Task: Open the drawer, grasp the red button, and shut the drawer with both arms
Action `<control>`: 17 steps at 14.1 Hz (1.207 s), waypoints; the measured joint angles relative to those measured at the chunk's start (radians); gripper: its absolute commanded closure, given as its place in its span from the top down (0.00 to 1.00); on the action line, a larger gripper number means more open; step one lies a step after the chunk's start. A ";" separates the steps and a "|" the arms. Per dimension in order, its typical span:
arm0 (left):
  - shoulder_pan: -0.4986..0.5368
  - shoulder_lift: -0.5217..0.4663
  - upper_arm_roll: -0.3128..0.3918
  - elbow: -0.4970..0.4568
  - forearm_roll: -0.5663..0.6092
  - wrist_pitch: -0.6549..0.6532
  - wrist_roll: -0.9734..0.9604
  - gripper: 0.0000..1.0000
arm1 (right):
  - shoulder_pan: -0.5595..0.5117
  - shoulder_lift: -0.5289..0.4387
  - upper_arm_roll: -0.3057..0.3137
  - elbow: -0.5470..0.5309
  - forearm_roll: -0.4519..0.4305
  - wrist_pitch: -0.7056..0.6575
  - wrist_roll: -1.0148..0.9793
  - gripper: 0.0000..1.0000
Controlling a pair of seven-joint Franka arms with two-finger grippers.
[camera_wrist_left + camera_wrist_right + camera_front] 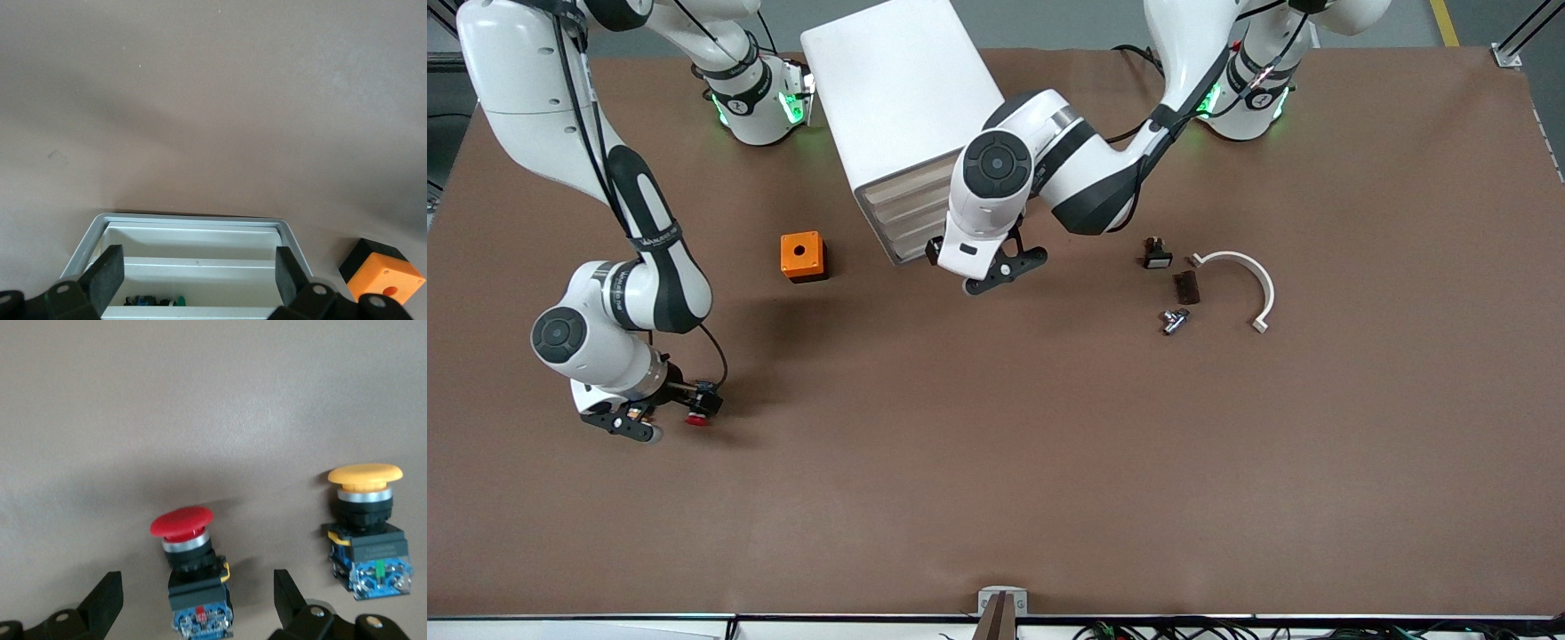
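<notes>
The red-capped button [190, 577] lies on the table between the fingers of my right gripper [198, 583], which is open and touches it on neither side. From the front it shows as a red cap [697, 417] beside that gripper [674, 411], toward the right arm's end of the table. My left gripper [200, 260] is open at the open front [193, 224] of the white cabinet [898, 98], and some small parts lie inside. In the front view this gripper [1003, 267] hangs just in front of the cabinet and the arm hides part of the cabinet's front.
A yellow-capped button [365, 520] stands beside the red one. An orange box with a hole [803, 256] sits beside the cabinet. Toward the left arm's end lie a small black part [1156, 255], a brown piece [1186, 287], a metal fitting [1174, 320] and a white curved bracket [1245, 280].
</notes>
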 measured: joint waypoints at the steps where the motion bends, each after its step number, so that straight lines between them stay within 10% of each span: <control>1: 0.004 -0.008 0.000 0.000 0.000 0.000 0.000 1.00 | 0.000 -0.006 0.001 0.020 0.000 -0.052 -0.016 1.00; 17: 0.371 -0.301 0.005 -0.003 0.090 -0.386 0.602 0.99 | 0.003 -0.418 0.024 0.172 0.000 -0.783 -0.097 1.00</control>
